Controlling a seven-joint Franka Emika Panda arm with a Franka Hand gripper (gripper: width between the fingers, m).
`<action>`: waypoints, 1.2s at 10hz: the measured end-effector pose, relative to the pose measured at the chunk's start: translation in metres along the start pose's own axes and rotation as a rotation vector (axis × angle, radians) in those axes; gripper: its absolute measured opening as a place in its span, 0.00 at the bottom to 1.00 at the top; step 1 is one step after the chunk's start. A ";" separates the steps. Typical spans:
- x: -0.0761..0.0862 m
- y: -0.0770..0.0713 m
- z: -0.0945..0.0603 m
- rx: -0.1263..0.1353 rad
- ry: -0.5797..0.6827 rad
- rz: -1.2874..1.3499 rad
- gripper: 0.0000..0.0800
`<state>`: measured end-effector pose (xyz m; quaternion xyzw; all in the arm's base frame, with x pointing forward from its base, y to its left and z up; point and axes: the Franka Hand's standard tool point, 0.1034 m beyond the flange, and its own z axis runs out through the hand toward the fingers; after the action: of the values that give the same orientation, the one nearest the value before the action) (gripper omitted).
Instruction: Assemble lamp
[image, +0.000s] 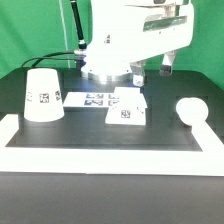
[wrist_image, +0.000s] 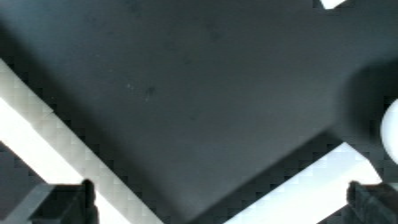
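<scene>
The white cone shade (image: 44, 95) stands on the black table at the exterior view's left. The small square base (image: 125, 112) lies near the middle. The round bulb (image: 188, 108) lies at the exterior view's right, near the rail, and shows as a white curve at the edge of the wrist view (wrist_image: 386, 125). My gripper (wrist_image: 210, 206) hangs high above the table, open and empty. Its two dark fingers (wrist_image: 54, 205) stand wide apart. In the exterior view the gripper's fingers show below the arm's white body.
The marker board (image: 95, 99) lies between the shade and the base. A white raised border rail (image: 100, 150) runs along the table's front and sides. A corner of it crosses the wrist view (wrist_image: 45, 130).
</scene>
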<state>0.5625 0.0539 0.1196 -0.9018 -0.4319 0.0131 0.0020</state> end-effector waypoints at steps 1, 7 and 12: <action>0.000 0.000 0.000 0.000 0.000 0.000 0.87; 0.000 0.000 0.000 0.000 0.000 0.000 0.87; -0.023 0.001 -0.004 -0.017 0.008 0.146 0.87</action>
<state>0.5487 0.0357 0.1238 -0.9309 -0.3651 0.0060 -0.0051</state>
